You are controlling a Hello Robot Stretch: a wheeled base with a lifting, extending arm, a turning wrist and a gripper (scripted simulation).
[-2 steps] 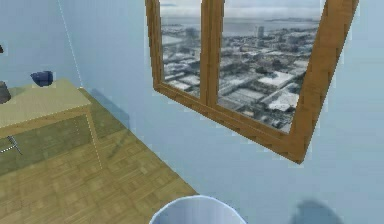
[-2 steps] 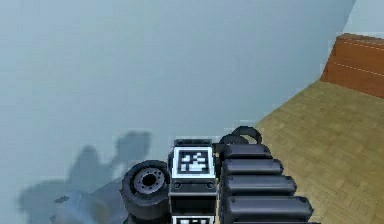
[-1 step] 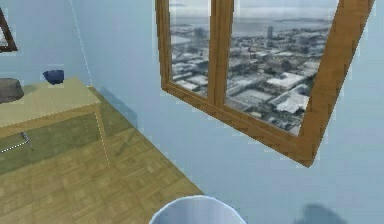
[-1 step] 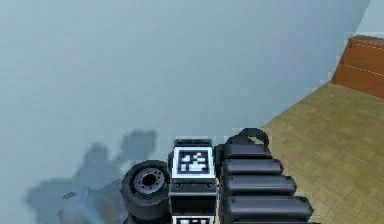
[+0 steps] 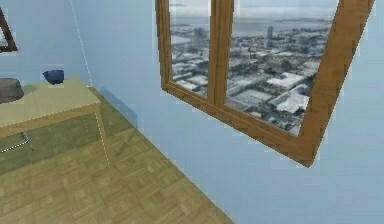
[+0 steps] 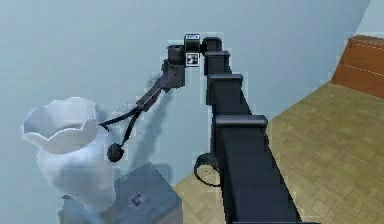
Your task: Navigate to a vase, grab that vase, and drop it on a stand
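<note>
While the arm (image 6: 240,130) reaches out over the wood floor (image 6: 330,135) toward the blue wall (image 6: 80,50), the gripper (image 6: 108,138) sits at the right side of the white vase (image 6: 65,150). Its fingers (image 6: 113,152) lie against or just beside the wavy rim and neck; I cannot tell which. The vase is low at the arm side view's left, its base meeting a grey block (image 6: 145,195) with a flat top. Because the vase is not clear of that block, I cannot tell whether the gripper holds anything, nor whether the claw is spread or pressed together.

The step in hand is, by my reading, one of two. It is the grab if the block is merely where the vase stands, or the drop if the block is the stand. A grab calls next for a sure hold at the neck and a straight lift, since the vase looks top-heavy and could tip off the block's edge. A drop calls for the base to be set fully on the top before letting go.

Ahead, a window (image 5: 250,70) is set in the wall, and a wooden table (image 5: 50,105) bearing a small blue bowl (image 5: 53,76) stands at the forward view's left.
</note>
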